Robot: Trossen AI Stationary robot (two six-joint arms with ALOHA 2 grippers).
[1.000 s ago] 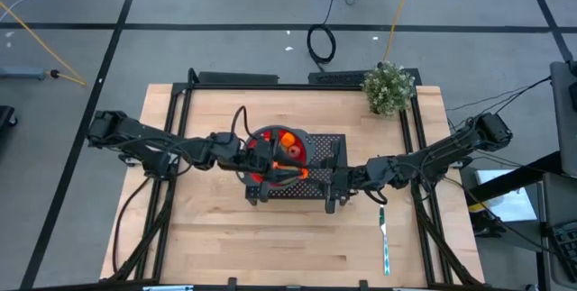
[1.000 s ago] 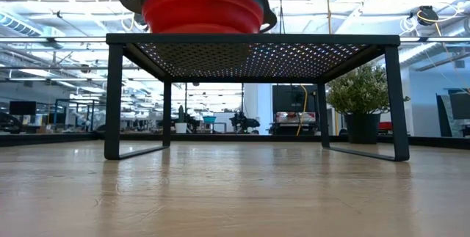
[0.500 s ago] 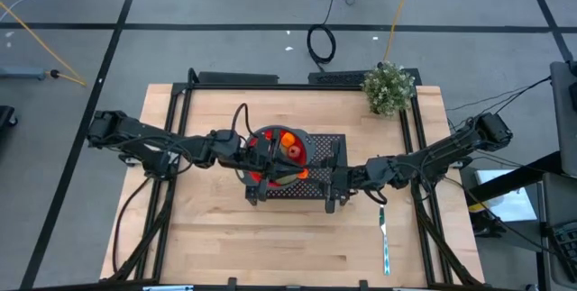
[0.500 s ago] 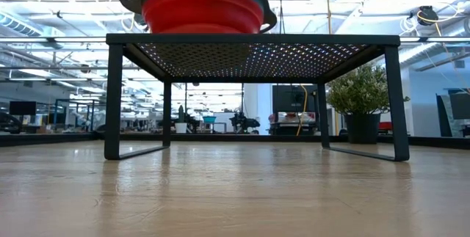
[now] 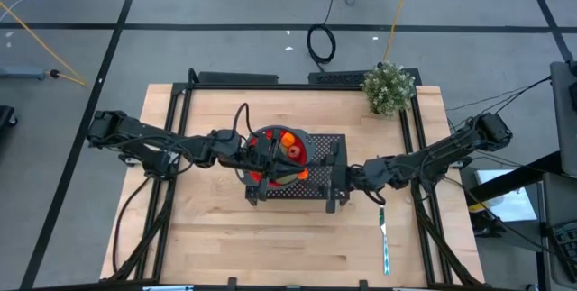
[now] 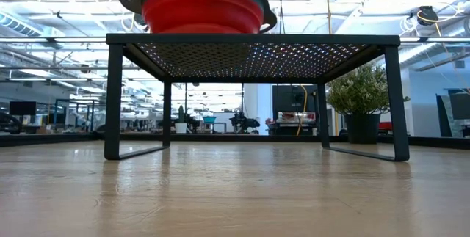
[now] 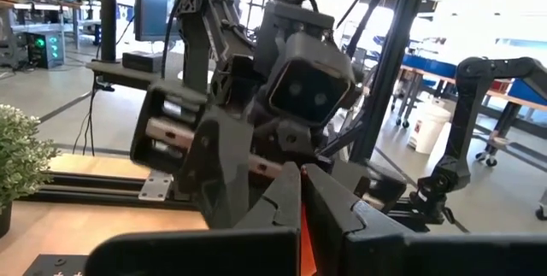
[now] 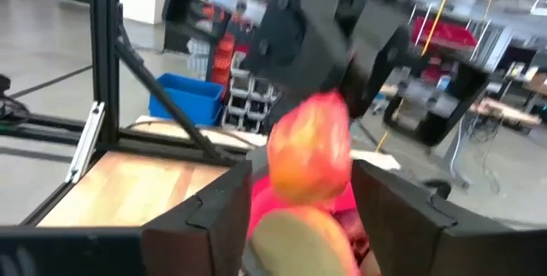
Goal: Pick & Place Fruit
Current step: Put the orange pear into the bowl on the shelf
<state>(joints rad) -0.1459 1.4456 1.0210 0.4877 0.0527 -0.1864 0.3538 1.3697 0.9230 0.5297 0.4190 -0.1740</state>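
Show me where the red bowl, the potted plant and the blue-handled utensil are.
red bowl [image 6: 202, 9], low view, its side wall.
potted plant [image 5: 389, 87], high view, its leaves.
utensil [image 5: 385, 257], high view, its blue handle.

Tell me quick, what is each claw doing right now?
Left gripper: shut over the red bowl; holding anything cannot be told.
Right gripper: open, with fruit between its fingers.

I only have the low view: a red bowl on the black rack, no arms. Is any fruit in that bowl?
Observer: Yes. From above, orange and red fruit lie inside the bowl.
Operator: Where are the end effectors?
Observer: The left end effector is over the bowl, shut.
Operator: And the right?
Observer: The right end effector is open over the bowl, next to the left one.
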